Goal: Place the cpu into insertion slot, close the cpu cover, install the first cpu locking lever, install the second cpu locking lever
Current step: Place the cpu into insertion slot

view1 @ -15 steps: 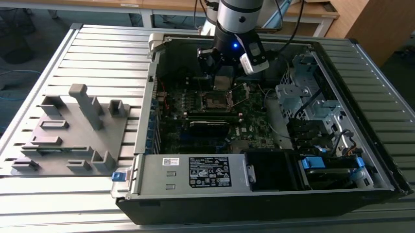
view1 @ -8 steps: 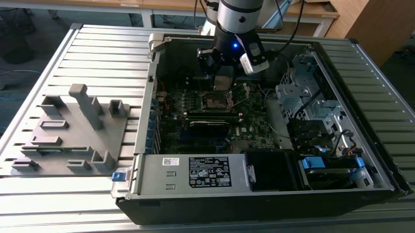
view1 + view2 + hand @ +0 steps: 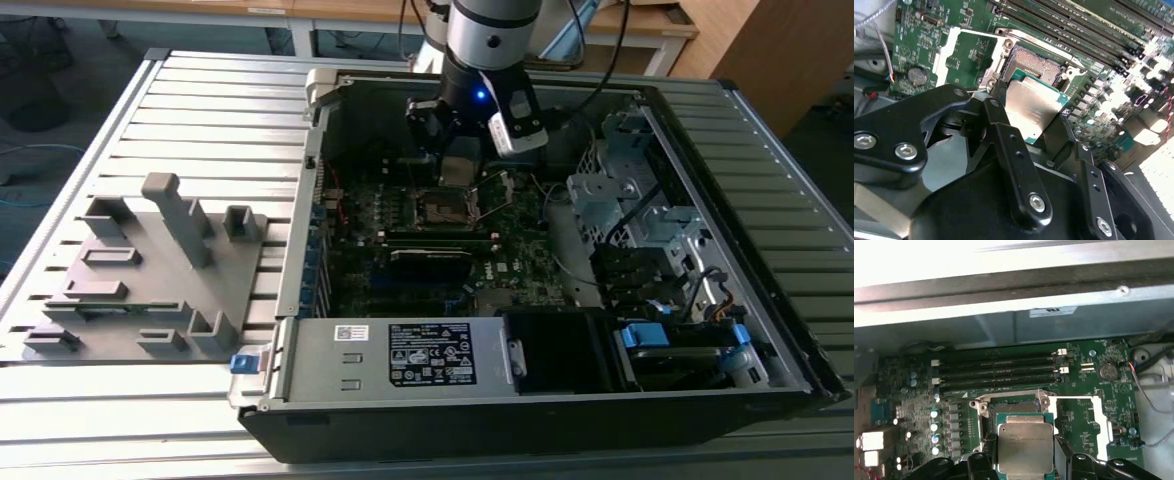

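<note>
overhead inside an open computer case (image 3: 747, 330), clamping the cpu (image 3: 1025, 445) between the black fingers (image 3: 985, 460) of the gripper (image 3: 1024, 457), narrowed onto two opposite edges of the chip; holding it with the dull metal top facing the cameras in both wrist views, close over the green motherboard (image 3: 1089, 390) and not yet seated in the insertion slot (image 3: 1014, 405); showing the socket's dark centre and silver rim uncovered just past the chip's far edge, with rows of long black memory sticks (image 3: 996, 371) lying beyond; reaching down, in the exterior view, from a silver-and-black arm (image 3: 487, 30) into the middle of the case, directly above the socket; flanked on the exterior view's left by a grey fixture plate (image 3: 147, 280) resting on a slatted metal table (image 3: 200, 100), close beside the case
</note>
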Controlling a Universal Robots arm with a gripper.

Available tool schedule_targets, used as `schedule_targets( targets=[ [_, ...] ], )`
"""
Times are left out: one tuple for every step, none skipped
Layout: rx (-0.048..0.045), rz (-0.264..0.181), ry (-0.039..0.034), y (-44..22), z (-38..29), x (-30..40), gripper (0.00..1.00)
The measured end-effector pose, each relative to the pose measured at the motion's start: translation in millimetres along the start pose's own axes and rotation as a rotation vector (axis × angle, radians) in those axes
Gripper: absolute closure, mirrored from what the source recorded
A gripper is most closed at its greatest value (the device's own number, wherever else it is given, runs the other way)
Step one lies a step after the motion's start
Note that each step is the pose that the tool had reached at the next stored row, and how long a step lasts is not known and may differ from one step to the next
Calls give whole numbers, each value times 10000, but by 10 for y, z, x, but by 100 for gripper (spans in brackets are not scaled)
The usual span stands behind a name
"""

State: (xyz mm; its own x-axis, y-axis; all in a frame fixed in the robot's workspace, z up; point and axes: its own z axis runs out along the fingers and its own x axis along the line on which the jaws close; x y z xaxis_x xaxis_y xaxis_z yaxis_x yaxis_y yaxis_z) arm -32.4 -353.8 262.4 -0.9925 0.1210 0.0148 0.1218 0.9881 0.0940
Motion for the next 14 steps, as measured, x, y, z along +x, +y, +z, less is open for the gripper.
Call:
schedule_targets(
  targets=[
    [-3,161,-15,0,2,0,46],
    [-5,324,-31,0,4,0,46],
    [-8,484,-46,-1,6,0,46],
    [-10,644,-61,-1,8,0,46],
    [-12,797,-76,-1,9,0,46],
    [-15,961,-91,-1,11,0,46],
    [-17,1109,-105,-1,13,0,46],
    [-19,1261,-119,-1,14,0,46],
    [-22,1414,-134,-1,16,0,46],
    [-24,1569,-149,-2,17,0,46],
    [-26,1719,-163,-2,19,0,46],
    [-28,1866,-177,-2,20,0,46],
    [-31,2025,-192,-2,22,0,46],
    [-33,2171,-206,-2,23,0,46]
  ],
)
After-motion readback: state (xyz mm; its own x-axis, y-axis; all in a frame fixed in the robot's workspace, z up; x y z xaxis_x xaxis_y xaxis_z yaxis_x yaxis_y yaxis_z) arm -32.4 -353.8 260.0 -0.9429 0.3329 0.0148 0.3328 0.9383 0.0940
